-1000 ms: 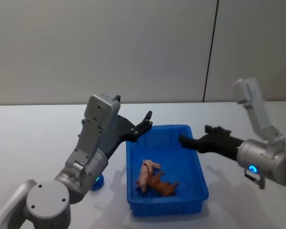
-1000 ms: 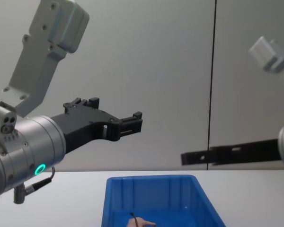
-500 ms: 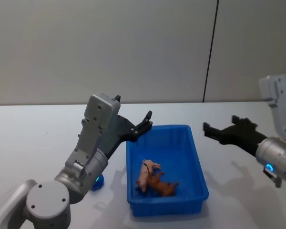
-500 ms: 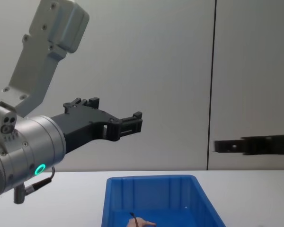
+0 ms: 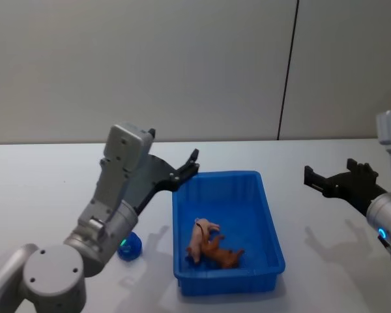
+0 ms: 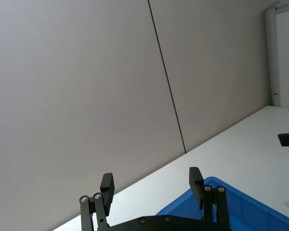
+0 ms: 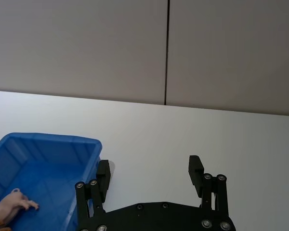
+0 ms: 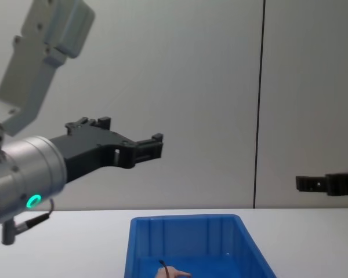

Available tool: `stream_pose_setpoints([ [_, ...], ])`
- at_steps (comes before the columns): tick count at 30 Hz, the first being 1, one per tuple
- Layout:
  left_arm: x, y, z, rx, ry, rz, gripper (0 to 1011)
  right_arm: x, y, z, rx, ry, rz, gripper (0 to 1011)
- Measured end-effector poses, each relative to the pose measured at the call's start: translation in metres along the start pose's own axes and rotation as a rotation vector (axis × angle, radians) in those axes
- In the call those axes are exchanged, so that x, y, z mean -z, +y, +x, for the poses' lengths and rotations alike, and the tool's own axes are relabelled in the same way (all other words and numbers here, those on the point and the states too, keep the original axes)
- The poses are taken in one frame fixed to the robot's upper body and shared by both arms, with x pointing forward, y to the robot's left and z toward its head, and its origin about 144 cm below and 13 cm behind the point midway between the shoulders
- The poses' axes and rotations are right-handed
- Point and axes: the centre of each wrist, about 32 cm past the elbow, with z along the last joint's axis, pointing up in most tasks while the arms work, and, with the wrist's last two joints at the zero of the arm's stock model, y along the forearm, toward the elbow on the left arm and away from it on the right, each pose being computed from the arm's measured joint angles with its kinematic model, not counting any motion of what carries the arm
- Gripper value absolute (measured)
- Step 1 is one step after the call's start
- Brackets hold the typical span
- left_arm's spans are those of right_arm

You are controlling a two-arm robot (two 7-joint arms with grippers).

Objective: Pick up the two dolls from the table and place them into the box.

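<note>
Both dolls are in the box, none on the table. Pink doll lies on the box floor near the left side, toward the front. Brown doll is right against it, on the side nearer the robot's right, and the two touch. Can't tell if either one is standing or on its side. The box sits on the table in front of the robot, about centred between the arms.

Left gripper is raised in the air at the box's far left corner, just beside the rim, pointing forward. The left wrist view shows its jaws wide apart with nothing between them. In the chest view it hangs well above the box.

Right gripper is off to the right of the box, well apart from it, and raised over bare table. Its jaws are wide apart too and hold nothing, as the right wrist view shows. That view also shows the pink doll inside the box.

Grey wall stands behind the table.
</note>
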Motion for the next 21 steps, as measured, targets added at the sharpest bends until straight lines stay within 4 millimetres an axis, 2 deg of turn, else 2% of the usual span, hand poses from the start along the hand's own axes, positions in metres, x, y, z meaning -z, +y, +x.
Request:
stream_pose_setpoints([
  [8,-0.003,0.017,0.010,-0.043,0.013,0.031,1000,0.003,-0.001,0.002,0.034,-0.003,0.005,1001],
  [21,-0.003,0.059,0.019,-0.066,0.071,0.161,1000,0.006,-0.002,0.003,0.059,-0.005,0.008,1001],
])
